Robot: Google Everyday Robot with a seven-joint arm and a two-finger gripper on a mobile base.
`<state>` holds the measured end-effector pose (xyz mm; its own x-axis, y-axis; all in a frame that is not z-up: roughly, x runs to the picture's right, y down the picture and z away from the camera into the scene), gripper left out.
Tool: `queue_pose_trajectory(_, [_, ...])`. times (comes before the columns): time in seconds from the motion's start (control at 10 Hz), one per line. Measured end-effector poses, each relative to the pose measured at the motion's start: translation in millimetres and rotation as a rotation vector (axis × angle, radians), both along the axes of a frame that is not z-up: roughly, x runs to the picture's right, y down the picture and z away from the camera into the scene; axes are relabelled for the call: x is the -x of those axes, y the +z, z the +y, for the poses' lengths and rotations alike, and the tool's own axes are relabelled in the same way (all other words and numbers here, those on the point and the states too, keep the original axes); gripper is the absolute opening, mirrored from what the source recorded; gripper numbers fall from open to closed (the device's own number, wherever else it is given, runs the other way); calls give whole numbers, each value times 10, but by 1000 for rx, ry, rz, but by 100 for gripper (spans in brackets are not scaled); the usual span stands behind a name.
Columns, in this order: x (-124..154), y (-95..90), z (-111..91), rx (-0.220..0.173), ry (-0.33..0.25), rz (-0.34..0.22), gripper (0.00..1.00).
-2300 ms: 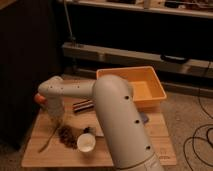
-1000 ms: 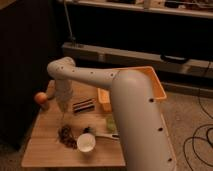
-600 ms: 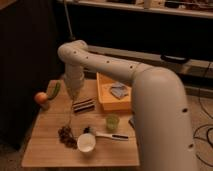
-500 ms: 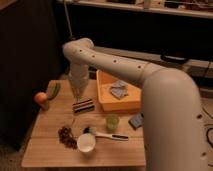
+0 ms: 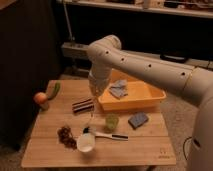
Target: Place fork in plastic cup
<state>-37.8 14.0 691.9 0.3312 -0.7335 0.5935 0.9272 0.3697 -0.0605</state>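
My gripper [image 5: 94, 93] hangs from the big white arm over the middle of the wooden table [image 5: 140, 150]. It is shut on the fork [image 5: 92, 107], a very thin tan stick that hangs almost upright below it. The fork's lower tip is just above the table, left of the plastic cup [image 5: 111, 121]. The cup is small, light green and upright, and stands a short way to the right of and below the gripper.
A white cup [image 5: 86, 142] and a white utensil with a black handle [image 5: 108, 135] lie in front of the green cup. An orange bin [image 5: 145, 97] holds a grey cloth [image 5: 119, 89]. Also on the table are a striped bar [image 5: 82, 105], a grey sponge [image 5: 138, 120], a dark cluster [image 5: 66, 135], and a fruit [image 5: 40, 98] at the left edge.
The arm has swung from the table's left side to the right, carrying the fork off the table's left front towards the middle, near the green cup.
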Motion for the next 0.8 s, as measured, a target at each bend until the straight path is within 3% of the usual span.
queue_pose_trajectory(0.6, [13, 21, 28, -1, 9, 5, 12])
queue_pose_trajectory(0.8, [-184, 100, -6, -43, 56, 49, 12])
